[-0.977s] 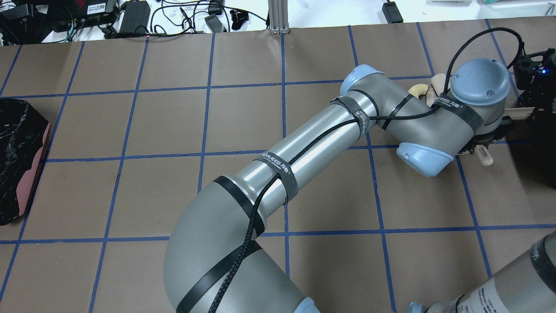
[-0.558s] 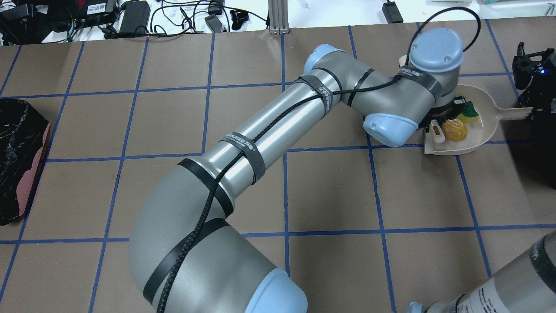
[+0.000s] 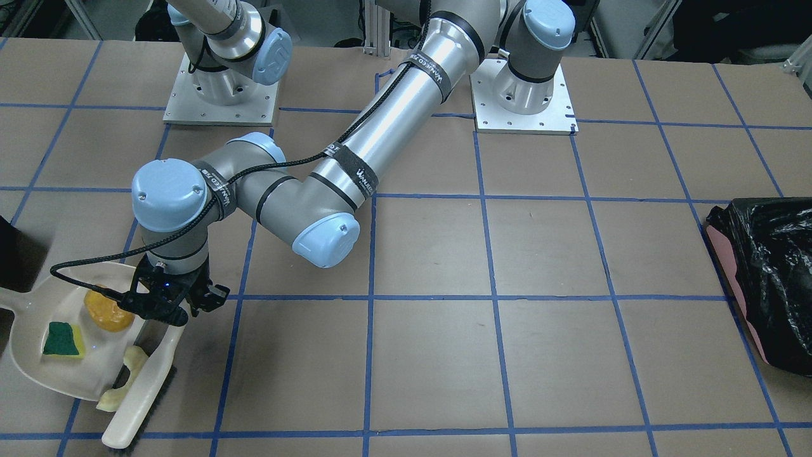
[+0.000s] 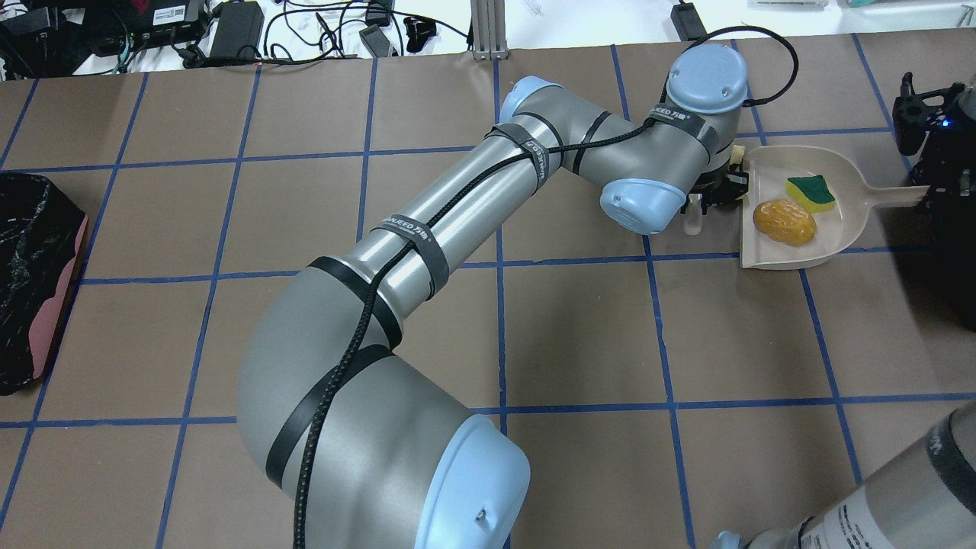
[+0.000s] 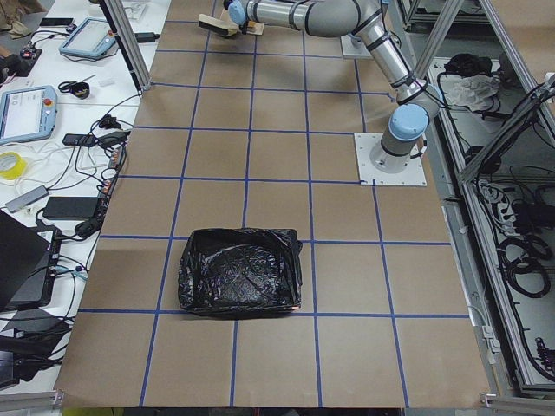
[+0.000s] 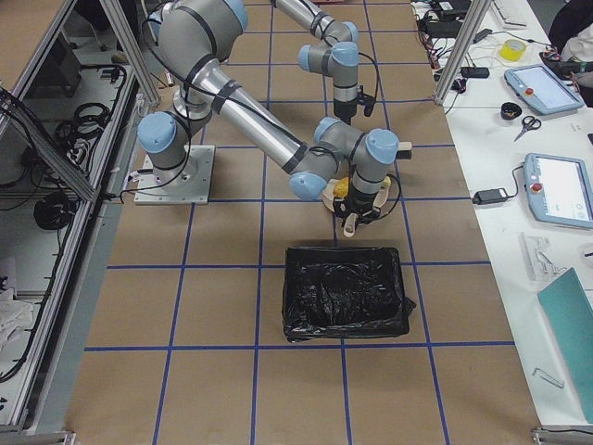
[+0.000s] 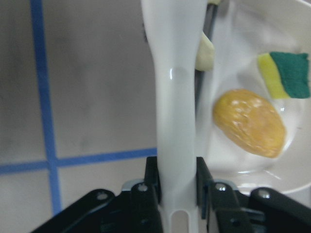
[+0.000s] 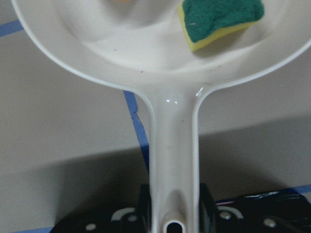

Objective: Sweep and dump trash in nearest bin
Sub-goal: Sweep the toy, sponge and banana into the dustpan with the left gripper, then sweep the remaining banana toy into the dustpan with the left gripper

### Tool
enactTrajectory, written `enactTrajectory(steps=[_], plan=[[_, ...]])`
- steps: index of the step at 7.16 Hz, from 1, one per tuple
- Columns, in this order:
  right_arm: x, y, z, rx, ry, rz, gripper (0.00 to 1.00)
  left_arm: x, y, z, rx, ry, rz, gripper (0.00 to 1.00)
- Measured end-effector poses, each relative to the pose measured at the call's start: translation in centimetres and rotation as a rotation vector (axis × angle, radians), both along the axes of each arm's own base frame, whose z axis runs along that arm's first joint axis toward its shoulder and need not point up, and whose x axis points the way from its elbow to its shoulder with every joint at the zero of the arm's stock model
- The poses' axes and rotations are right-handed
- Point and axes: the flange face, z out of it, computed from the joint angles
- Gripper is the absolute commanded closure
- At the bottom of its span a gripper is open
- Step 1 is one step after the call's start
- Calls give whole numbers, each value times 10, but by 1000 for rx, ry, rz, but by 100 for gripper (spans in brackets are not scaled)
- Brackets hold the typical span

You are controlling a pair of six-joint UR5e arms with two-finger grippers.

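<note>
Your left pincer [image 7: 176, 187] is pinching the white brush [image 3: 143, 387] by its handle, with the brush head lying along the open mouth of the dustpan [image 4: 770, 258] on the worktop [image 4: 579, 328]. Your right pincer [image 8: 171, 213] is clamping the dustpan's handle. The orange-yellow lump [image 4: 784, 222] and the green-and-yellow sponge [image 4: 810, 192] are sitting inside the pan. The pale crescent [image 3: 132, 367] is lying at the pan's mouth, touching the brush.

A table [image 4: 579, 335] covered in brown paper fills every wide view, crossed by a grid of blue tape [image 4: 501, 335]. Along the top edge of the overhead view runs a white bench [image 4: 579, 19] strewn with black cables [image 4: 320, 27] and a power brick [image 4: 236, 30]. On the right of the right-side view lie tablets [image 6: 559, 190] and scissors [image 6: 525, 127].
</note>
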Motion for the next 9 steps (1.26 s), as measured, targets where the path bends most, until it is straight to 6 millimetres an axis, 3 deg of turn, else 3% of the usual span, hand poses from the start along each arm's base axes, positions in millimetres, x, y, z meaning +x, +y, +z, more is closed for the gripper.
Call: enactTrajectory(steps=[4,7,9], plan=[[-3,-12,4,-54,33,30,100,21,-24,-24,-12,-44,-50,100],[-5,-17,0,-59,29,3,100,20,-25,-30,5,-35,-26,100],[-4,-17,-2,-58,19,-10,100,8,-13,-30,35,-5,-5,100]])
